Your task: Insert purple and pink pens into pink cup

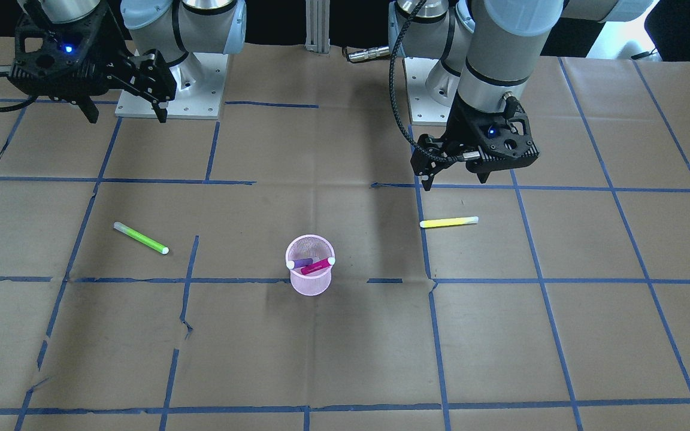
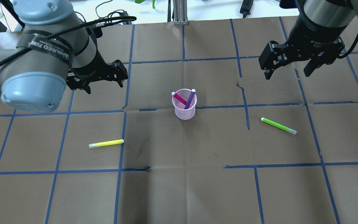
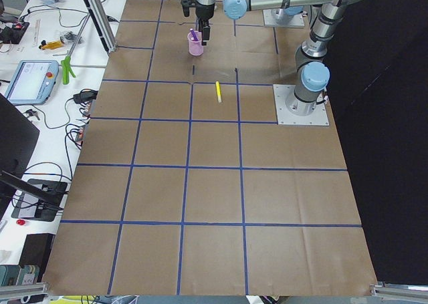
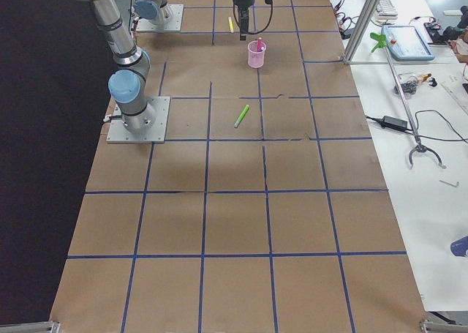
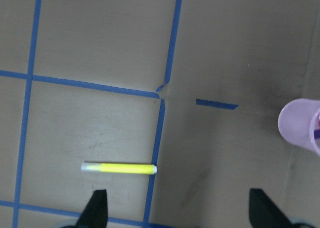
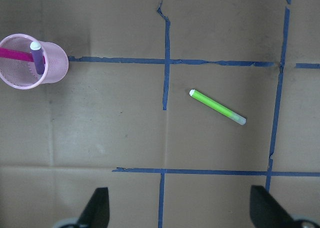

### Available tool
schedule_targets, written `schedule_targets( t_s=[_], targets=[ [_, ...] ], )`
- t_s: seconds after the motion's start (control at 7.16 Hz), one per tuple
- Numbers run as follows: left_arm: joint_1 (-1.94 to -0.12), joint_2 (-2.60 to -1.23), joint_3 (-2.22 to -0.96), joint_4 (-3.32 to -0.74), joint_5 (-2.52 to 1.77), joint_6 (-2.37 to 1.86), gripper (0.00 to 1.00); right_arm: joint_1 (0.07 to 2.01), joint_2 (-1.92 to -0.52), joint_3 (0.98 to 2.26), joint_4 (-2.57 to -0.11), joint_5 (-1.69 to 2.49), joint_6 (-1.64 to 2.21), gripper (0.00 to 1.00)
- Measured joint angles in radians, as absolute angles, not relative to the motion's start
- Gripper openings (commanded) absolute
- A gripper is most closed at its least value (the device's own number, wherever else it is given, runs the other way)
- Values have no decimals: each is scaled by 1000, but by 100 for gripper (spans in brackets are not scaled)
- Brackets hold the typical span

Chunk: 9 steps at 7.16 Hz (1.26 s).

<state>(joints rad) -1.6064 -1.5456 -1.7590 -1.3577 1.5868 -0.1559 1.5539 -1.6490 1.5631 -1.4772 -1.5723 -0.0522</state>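
Note:
A pink mesh cup (image 2: pixel 184 105) stands upright near the table's middle. A pink pen (image 2: pixel 179 98) and a purple pen (image 2: pixel 190 100) lean crossed inside it. The cup also shows in the front view (image 1: pixel 310 267), the right wrist view (image 6: pixel 34 61) and, cut by the frame edge, the left wrist view (image 5: pixel 300 125). My left gripper (image 2: pixel 99 81) is open and empty, raised above the table to the cup's left. My right gripper (image 2: pixel 291 65) is open and empty, raised high to the cup's far right.
A yellow pen (image 2: pixel 106 143) lies flat on the brown paper at front left. A green pen (image 2: pixel 278 125) lies flat at front right. Blue tape lines grid the paper (image 2: pixel 179 186). Arm base plates (image 1: pixel 171 90) stand at the robot's side.

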Motion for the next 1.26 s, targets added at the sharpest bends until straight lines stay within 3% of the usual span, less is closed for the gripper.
schedule_targets(
  t_s=[0.56, 0.84, 1.26],
  targets=[
    [-1536, -1481, -1697, -1515, 1576, 13, 98, 1553, -1650, 1563, -1477, -1573, -52, 100],
    [-1538, -1511, -1584, -1618, 1575, 12, 98, 1553, -1651, 1563, -1478, -1574, -52, 100],
    [-1558, -1569, -1535, -1623, 1574, -17, 97, 1552, -1650, 1563, -1478, -1575, -52, 100]
  ],
)
